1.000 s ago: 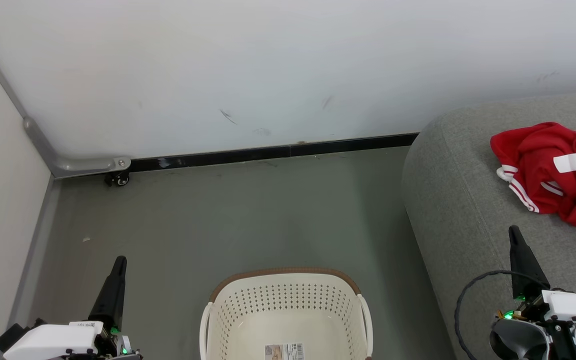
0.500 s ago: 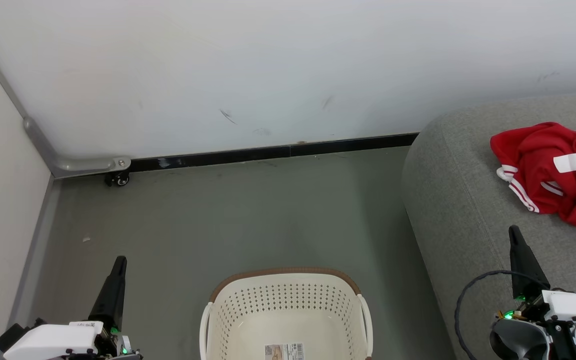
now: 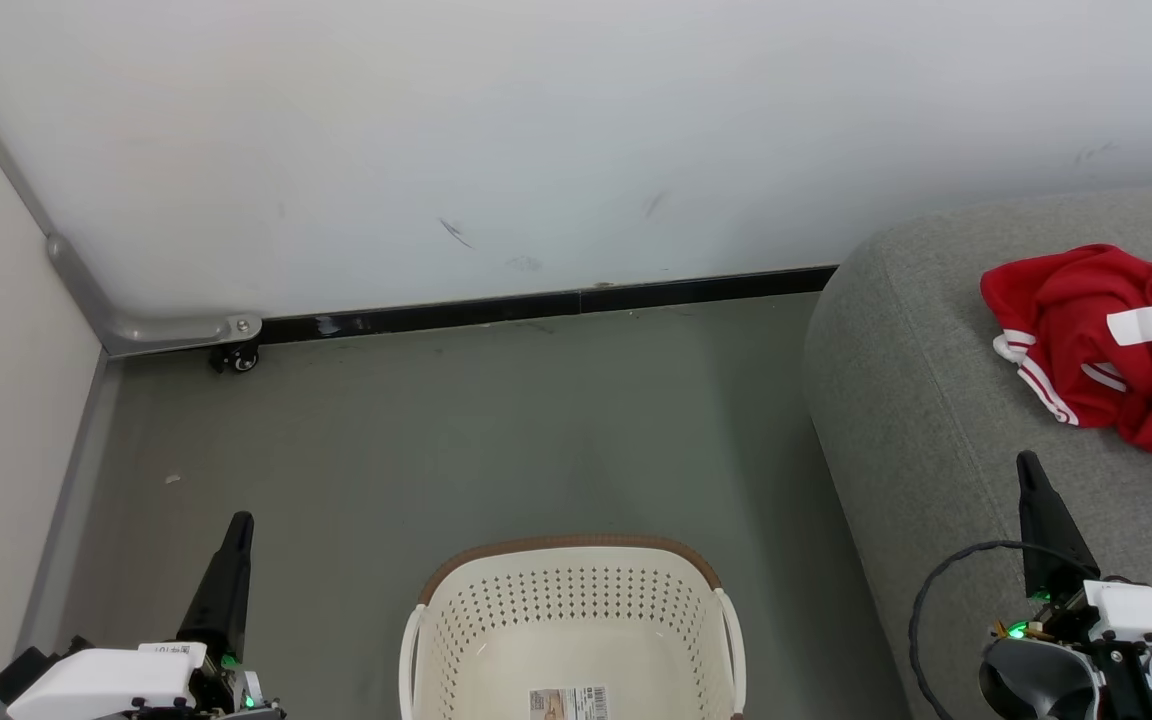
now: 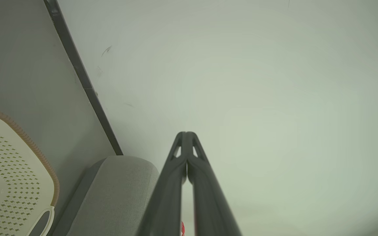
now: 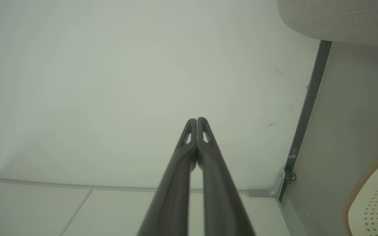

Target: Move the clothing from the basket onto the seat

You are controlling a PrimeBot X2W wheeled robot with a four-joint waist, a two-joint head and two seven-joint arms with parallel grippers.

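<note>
**Clothing on the seat, both grippers closed and holding nothing**

The red clothing (image 3: 1106, 340) lies in a crumpled heap on the seat (image 3: 926, 420), at the right edge of the head view. White cuff stripes and a white patch show among the folds, and part of the heap runs out of the picture. It is well apart from the basket (image 3: 566, 543).

The basket stands on the grey floor (image 3: 456, 440) just left of the seat, at the bottom middle of the head view. Its perforated walls and pale bottom are in plain sight, with a sticker (image 3: 568, 703) on the bottom.

The left gripper (image 3: 240, 520) is at the lower left, over the floor and left of the basket, pointing up the view. In its wrist view the two fingers meet at the tips, with nothing between them.

The right gripper (image 3: 1027, 462) is at the lower right, over the seat's near part. It is below the clothing in the view and apart from it. Its wrist view shows the fingers pressed together along the tips, gripping nothing.

A white wall (image 3: 576, 150) with a dark skirting (image 3: 556, 303) backs the floor, and a small castor (image 3: 234, 357) sits at the left corner.
</note>
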